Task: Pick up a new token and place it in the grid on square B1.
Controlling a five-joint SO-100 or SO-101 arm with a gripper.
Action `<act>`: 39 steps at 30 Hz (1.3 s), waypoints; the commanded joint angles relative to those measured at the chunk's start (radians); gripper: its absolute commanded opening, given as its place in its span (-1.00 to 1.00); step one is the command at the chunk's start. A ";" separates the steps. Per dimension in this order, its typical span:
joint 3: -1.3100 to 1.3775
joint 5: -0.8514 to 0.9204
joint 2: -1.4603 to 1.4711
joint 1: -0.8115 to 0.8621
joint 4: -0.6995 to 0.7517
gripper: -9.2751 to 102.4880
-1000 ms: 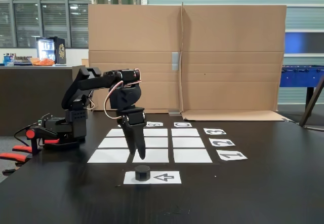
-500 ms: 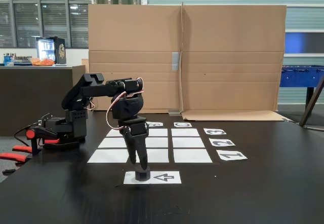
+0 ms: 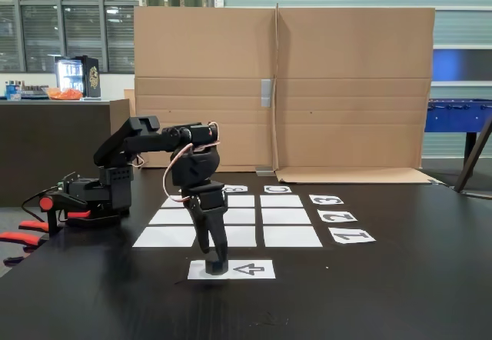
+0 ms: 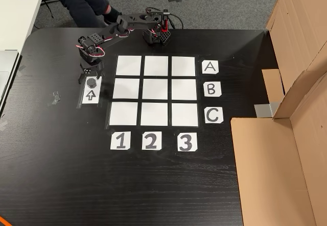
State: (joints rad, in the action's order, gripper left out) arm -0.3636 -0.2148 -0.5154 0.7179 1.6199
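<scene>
Between the hand's [image 4: 90, 76] fingertips sits the token [image 4: 92, 82]; arrow sheet [image 4: 91, 95] beneath.

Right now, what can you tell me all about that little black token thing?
The token is a small, dark grey-black puck, squat and roundish. It sits on the white sheet printed with an arrow, beside the grid, not on any square. In the top-down view the gripper is right over it, fingers reaching down either side. In the fixed view the fingers mostly hide it, so whether they touch it cannot be told.
</scene>
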 commanded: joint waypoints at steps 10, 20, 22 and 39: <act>0.041 -0.006 0.020 -0.037 -0.003 -0.22; 0.041 -0.006 0.023 -0.038 -0.008 -0.37; 0.041 -0.006 0.023 -0.038 -0.008 -0.40; 0.061 -0.020 0.017 -0.028 -0.009 -0.52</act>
State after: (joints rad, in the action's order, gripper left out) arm -0.3390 -0.2270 -0.4817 0.6903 1.6199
